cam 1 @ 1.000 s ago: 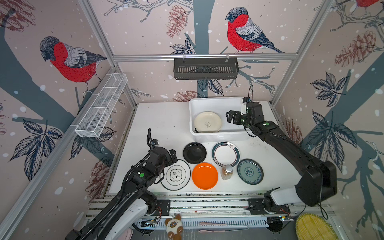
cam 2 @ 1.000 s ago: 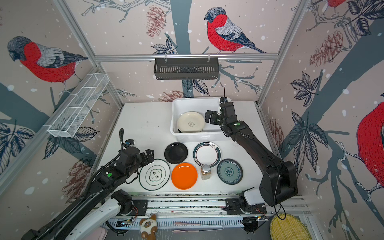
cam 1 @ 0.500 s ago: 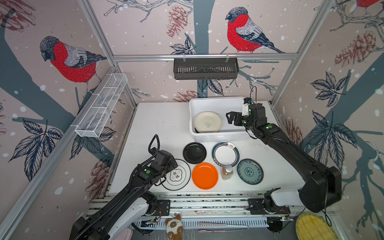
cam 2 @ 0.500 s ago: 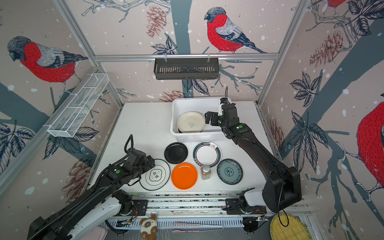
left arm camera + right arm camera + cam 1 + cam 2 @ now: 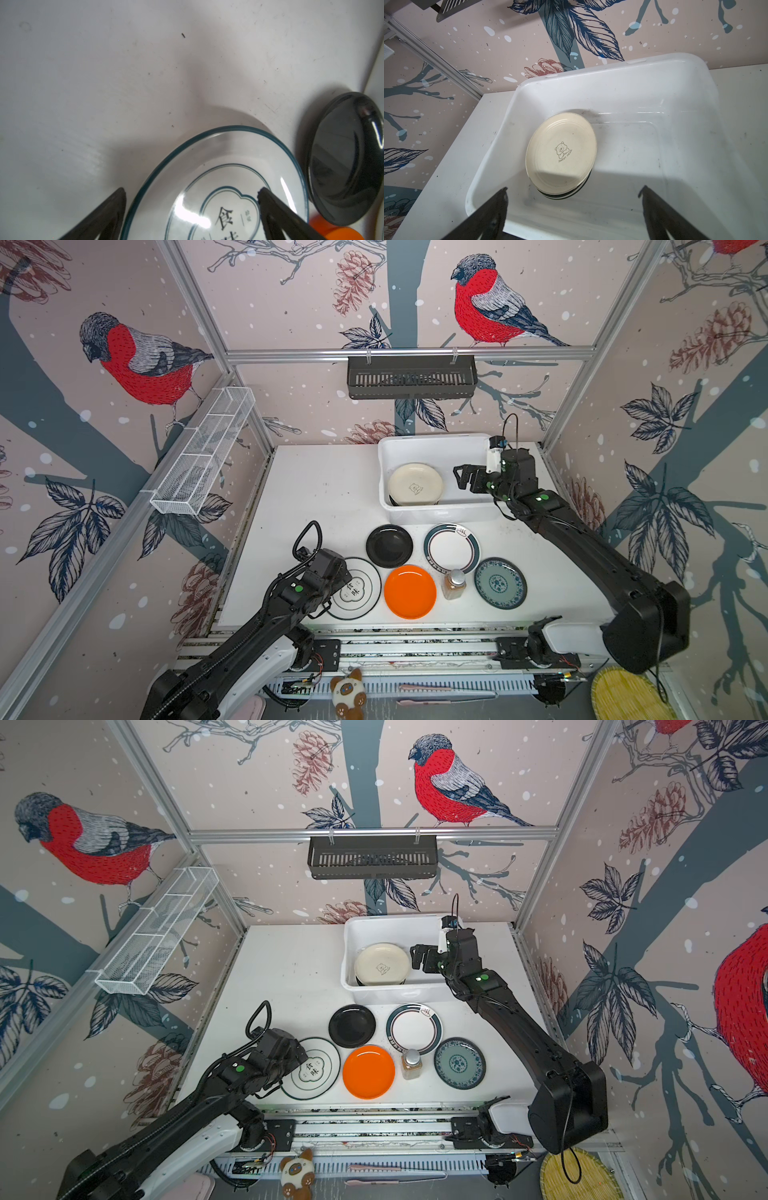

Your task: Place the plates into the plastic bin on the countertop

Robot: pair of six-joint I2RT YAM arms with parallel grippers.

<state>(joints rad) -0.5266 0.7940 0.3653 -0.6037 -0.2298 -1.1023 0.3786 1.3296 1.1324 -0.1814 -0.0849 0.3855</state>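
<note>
On the countertop (image 5: 324, 489) lie an emblem plate (image 5: 361, 591), a black plate (image 5: 389, 545), a teal-rimmed white plate (image 5: 451, 547), an orange plate (image 5: 409, 592) and a blue-green patterned plate (image 5: 500, 583). A cream plate (image 5: 414, 484) tops a small stack inside the plastic bin (image 5: 432, 443). My left gripper (image 5: 340, 576) is open low over the emblem plate (image 5: 218, 166). In the left wrist view the left gripper (image 5: 192, 193) straddles its teal rim, one finger outside it and one over the emblem. My right gripper (image 5: 465, 479) hovers open and empty over the bin's right half (image 5: 654, 145).
A small amber bottle (image 5: 454, 584) stands between the orange and patterned plates. A black slotted rack (image 5: 411, 377) hangs on the back wall and a white wire basket (image 5: 203, 452) on the left wall. Frame rails run along the front edge.
My left gripper has moved toward the front and down onto the emblem plate's left edge. The right gripper has stayed over the bin almost unmoved.
</note>
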